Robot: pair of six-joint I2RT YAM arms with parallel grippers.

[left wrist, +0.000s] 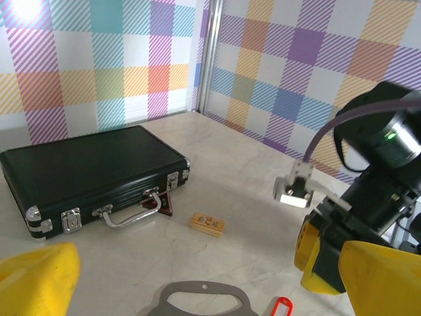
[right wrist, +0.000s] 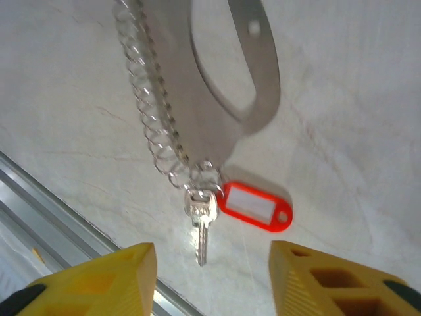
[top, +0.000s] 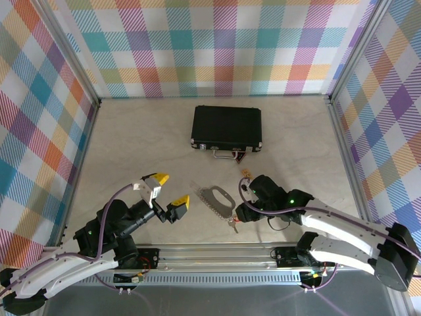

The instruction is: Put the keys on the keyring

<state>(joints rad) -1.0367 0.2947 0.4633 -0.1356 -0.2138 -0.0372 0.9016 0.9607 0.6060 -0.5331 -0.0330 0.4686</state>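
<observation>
Just ahead of right gripper (right wrist: 212, 258), on table (right wrist: 355, 99): keys (right wrist: 200, 220), i.e. silver blade + red tag (right wrist: 255, 207). Key head sits at coil loops at near end of keyring (right wrist: 223, 79), seems hooked on. Blade tip lies btwn yellow fingers (right wrist: 105, 280), touching neither. Jaws part-open, holding nothing. Blade points back toward gripper, long axis front-to-back; tag lies crosswise beside it. Left gripper (top: 168, 193) wide open, empty, apart from keyring.
</observation>
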